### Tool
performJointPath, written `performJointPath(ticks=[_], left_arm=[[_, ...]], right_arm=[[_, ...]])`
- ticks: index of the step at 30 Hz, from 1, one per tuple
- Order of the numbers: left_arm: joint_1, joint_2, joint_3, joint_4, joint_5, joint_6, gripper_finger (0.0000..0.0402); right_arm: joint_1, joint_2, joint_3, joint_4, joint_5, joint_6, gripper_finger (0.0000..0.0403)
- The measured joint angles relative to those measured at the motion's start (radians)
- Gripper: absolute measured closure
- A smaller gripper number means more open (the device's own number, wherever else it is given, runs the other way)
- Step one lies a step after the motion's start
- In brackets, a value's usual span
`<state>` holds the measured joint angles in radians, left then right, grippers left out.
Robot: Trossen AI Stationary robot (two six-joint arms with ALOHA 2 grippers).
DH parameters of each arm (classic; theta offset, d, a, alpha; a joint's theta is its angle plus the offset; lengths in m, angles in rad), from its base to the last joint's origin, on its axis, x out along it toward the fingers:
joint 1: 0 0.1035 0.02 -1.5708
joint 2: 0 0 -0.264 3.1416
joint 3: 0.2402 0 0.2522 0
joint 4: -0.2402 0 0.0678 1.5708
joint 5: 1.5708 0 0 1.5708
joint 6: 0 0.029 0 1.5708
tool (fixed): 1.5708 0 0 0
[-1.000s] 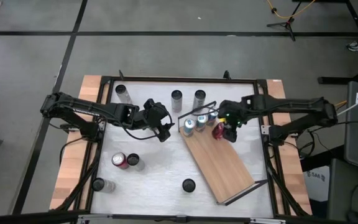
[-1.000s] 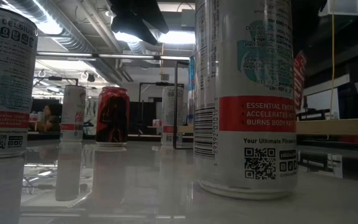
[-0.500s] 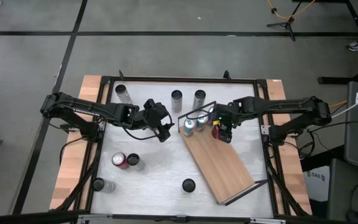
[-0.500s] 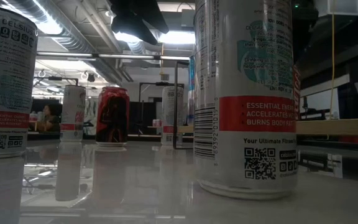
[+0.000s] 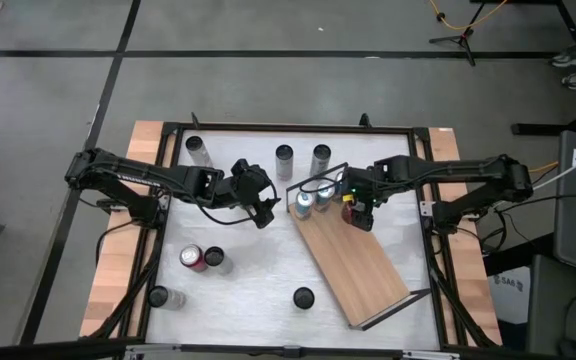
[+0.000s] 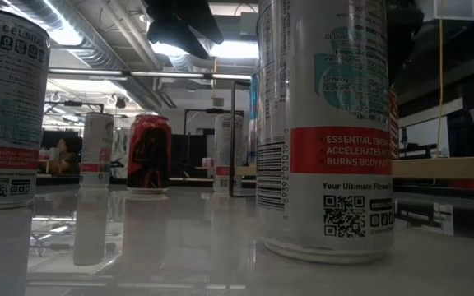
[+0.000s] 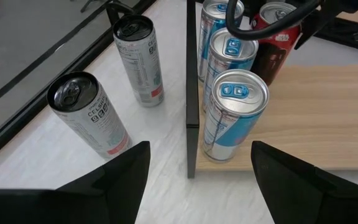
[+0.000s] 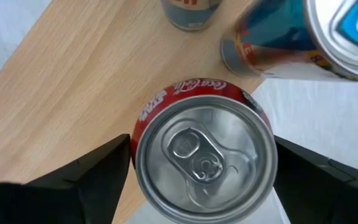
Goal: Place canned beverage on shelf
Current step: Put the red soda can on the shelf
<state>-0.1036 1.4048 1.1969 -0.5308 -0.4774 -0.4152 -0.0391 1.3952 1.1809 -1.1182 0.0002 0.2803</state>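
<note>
A red cola can point(image 8: 204, 158) stands upright on the far end of the light-wood shelf point(image 5: 353, 265), beside three blue cans point(image 7: 235, 115). My right gripper point(image 8: 202, 177) points down over it and is open, one finger on either side of the can's top. In the high view it is at the shelf's far right corner point(image 5: 358, 205). My left gripper point(image 5: 258, 205) hangs open above the white table, left of the shelf. Its fingers point(image 7: 123, 180) are empty and it faces the shelf's black wire rail point(image 7: 192, 93).
Three silver cans point(image 5: 284, 160) stand along the table's far side. A red can point(image 5: 193, 257) and a dark-topped one point(image 5: 214, 258) stand at the left, and two more point(image 5: 303, 298) stand near the front. The shelf's near half is bare wood.
My right gripper has moved down and a little toward the table's left with the red can. It now stands over the shelf's far end and has kept still for the last half second. My left arm has not moved.
</note>
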Motion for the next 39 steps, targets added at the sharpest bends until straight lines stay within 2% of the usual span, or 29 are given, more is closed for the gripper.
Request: performJointPath(ticks=[9,22,39], left_arm=[[0.000,0.000,0.000,0.000,0.000,0.000,0.0130],[0.000,0.000,0.000,0.000,0.000,0.000,0.0130],[0.000,0.000,0.000,0.000,0.000,0.000,0.0130]], right_arm=[[0.000,0.000,0.006,-0.008,-0.016,0.002,0.0055],[0.000,-0.001,0.165,-0.110,0.007,-0.001,0.0054],[0.000,0.009,0.167,-0.112,0.034,-0.099,0.0054]])
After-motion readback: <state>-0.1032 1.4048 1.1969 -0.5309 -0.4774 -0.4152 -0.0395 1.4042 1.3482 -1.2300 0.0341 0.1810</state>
